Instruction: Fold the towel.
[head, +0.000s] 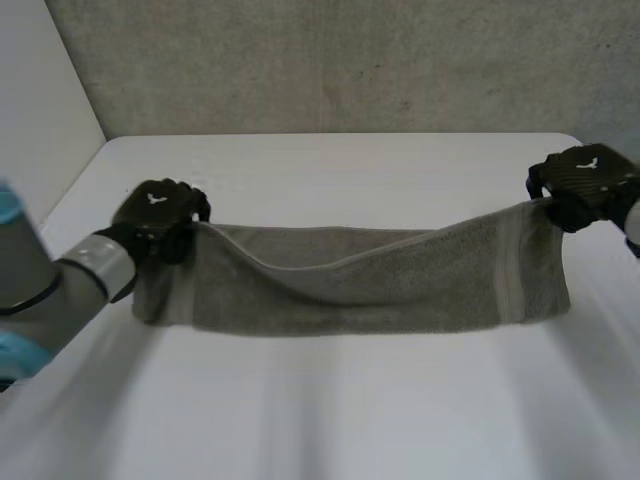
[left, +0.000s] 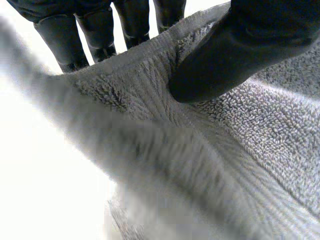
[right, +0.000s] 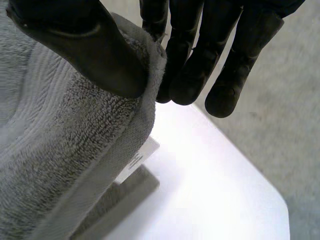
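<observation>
Well apart, left hand (head: 158, 215) and right hand (head: 585, 185) each pinch 1 upper corner of sagging towel (head: 380, 285).

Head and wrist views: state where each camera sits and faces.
Head view: between and behind the arms, looking down at the table; left hand and right hand hold the towel by its ends.
Left wrist view: on that wrist, looking along its hand, which pinches towel.
Right wrist view: likewise, right hand.
All share the towel.
</observation>
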